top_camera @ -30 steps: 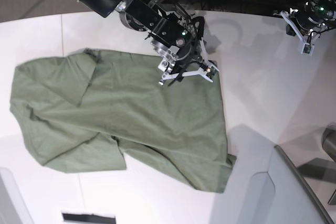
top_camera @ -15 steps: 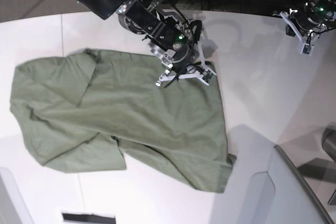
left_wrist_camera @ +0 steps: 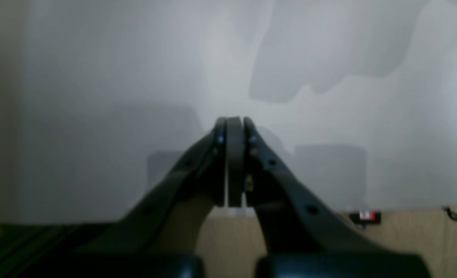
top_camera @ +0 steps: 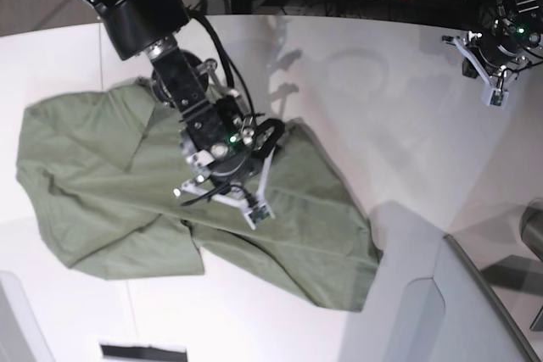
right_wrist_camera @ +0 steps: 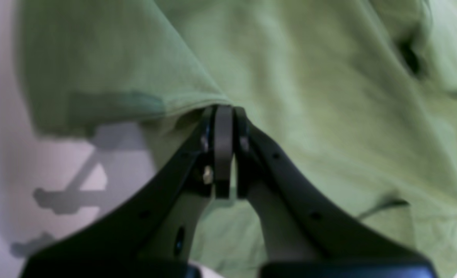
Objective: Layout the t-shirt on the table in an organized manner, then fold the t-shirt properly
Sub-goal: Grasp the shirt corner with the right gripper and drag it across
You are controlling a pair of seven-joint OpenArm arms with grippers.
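shirt position: the t-shirt point(top_camera: 110, 184) lies crumpled on the white table point(top_camera: 407, 125), filling the left and middle of the base view; its far right corner is turned over onto the body, and a loose tail trails toward the near right.
shirt long axis: runs left to right across the table in the base view, dipping nearer toward the right end.
right gripper: the right gripper point(right_wrist_camera: 223, 112) has its jaws together, pinching a hemmed edge of the shirt cloth; in the base view it sits over the middle of the shirt, with the lifted fold draped beneath it.
left gripper: the left gripper point(left_wrist_camera: 234, 123) has its jaws pressed together on nothing; its own camera sees only bare table below.
left gripper place: far right corner of the base view, well apart from the shirt.
key relation: most of the shirt spreads left of and nearer than the right gripper; I judge that drawing the pinched edge away from that bulk is what would flatten the cloth.
nearer arm: the right arm, already on the cloth; the left arm would have to cross open table to reach the shirt's right end.
count, shirts: one.
count, grippers: two.
count, tables: one.
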